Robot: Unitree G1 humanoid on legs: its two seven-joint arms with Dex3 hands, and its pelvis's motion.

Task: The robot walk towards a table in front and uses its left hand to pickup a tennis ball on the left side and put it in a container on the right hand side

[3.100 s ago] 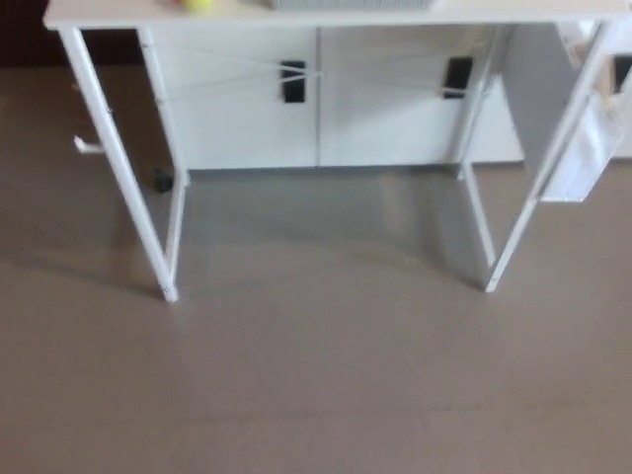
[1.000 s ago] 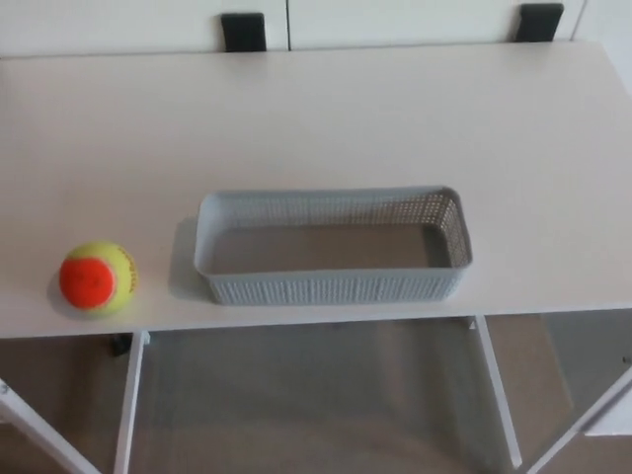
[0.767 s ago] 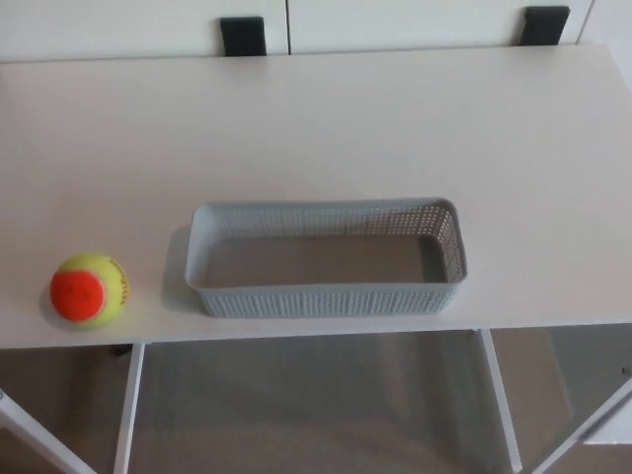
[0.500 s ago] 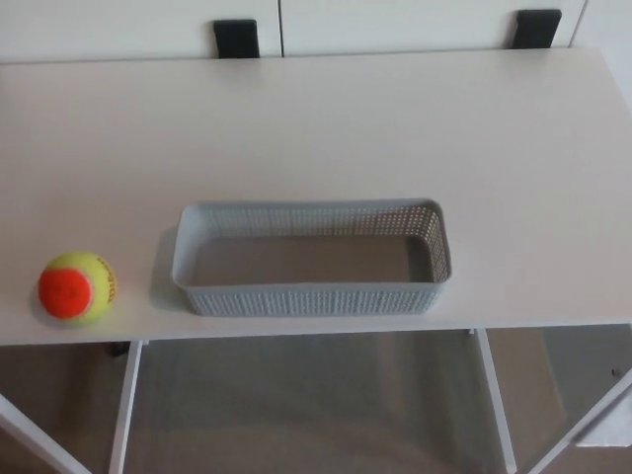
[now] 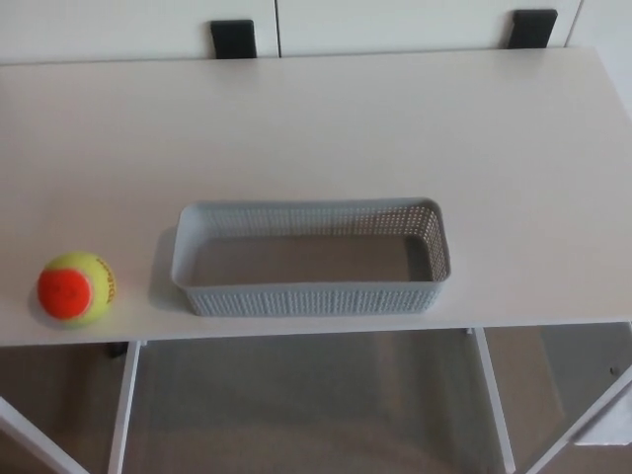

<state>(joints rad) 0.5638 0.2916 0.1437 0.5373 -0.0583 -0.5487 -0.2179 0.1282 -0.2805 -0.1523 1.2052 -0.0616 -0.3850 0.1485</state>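
- Now that the walk-up looks finished, the view is quite different. Three seconds back it showed mostly floor (image 5: 296, 415) and the legs (image 5: 120, 405) from a way off. It now looks straight down on the white counter (image 5: 316, 128) from close by.
- Over the last second the picture slid only a little, and in the last half second hardly at all. I take that for the camera settling, not the things moving.
- The tennis ball (image 5: 76, 288), yellow-green with an orange patch, rests on the counter at the near left, close to the near edge, with nothing touching it.
- To its right, with a strip of bare counter between them, stands the grey perforated basket (image 5: 311, 298). It is empty, and its long side runs along the near edge.
- Neither the left hand nor the right hand shows anywhere, so I cannot tell whether their fingers are spread or closed.
- Two black handles (image 5: 233, 38) on the white cupboard (image 5: 395, 20) show along the far edge, well clear of the work.
- To my eye the approach is done and the picking up has not begun, so the left hand's reach to the ball would come next.
- The ball is free to roll and sits near the edge, so a clumsy touch could send it off the counter.
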